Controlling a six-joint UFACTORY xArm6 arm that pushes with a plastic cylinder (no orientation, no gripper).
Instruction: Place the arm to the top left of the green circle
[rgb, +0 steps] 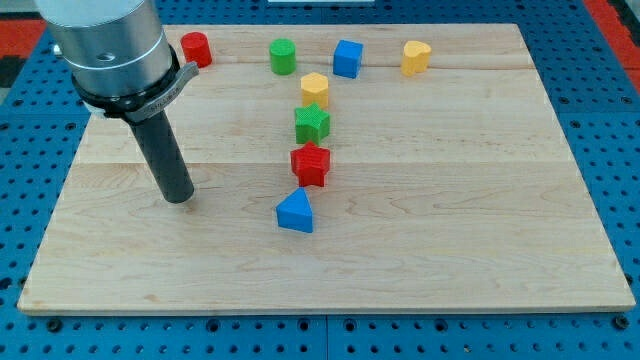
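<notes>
The green circle (282, 56) stands near the board's (450, 250) top edge, left of centre, with a blue cube (348, 58) to its right and a red cylinder (196, 49) to its left. My tip (179, 197) rests near the left edge, well below the circle. I have no jaws and see no writing.

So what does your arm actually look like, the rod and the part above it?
My arm ends in a wide silver-grey metal cylinder ringed by a dark clamp band with a small bracket on its side. Below it hangs a straight, smooth black rod, round in section, down to my tip. No cables or markings show.
</notes>
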